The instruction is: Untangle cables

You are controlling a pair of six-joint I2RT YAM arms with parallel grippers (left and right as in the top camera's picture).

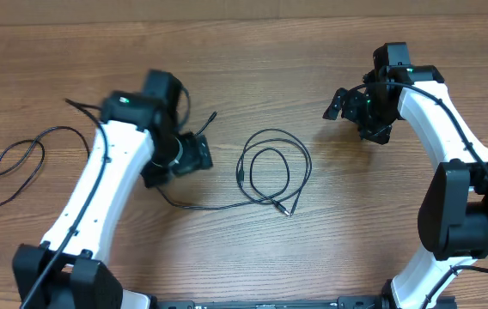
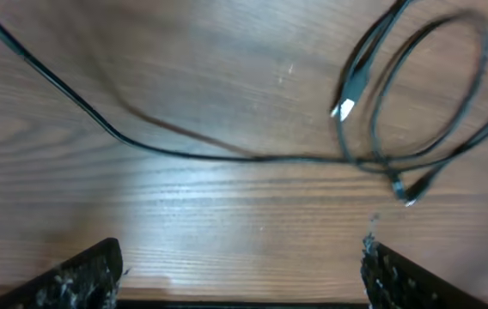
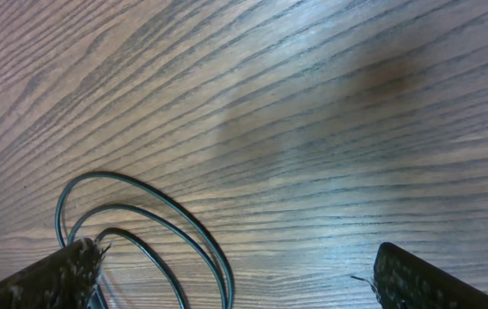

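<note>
- Our left gripper [image 2: 242,257] hangs low in frame, jaws wide, holding nothing.
- The coiled cable [image 1: 274,131] lies centre frame, tail trailing left.
- The right gripper [image 3: 235,253], upper right, gapes empty.
- A separate cable [image 1: 39,159] lies far left; we judge the coil comes next, needing a grip on its tail.

Black cable [image 1: 275,130] coiled centre; second cable [image 1: 55,129] left

Wooden table [image 1: 313,257]; brown surface; grain lines running across.
</note>
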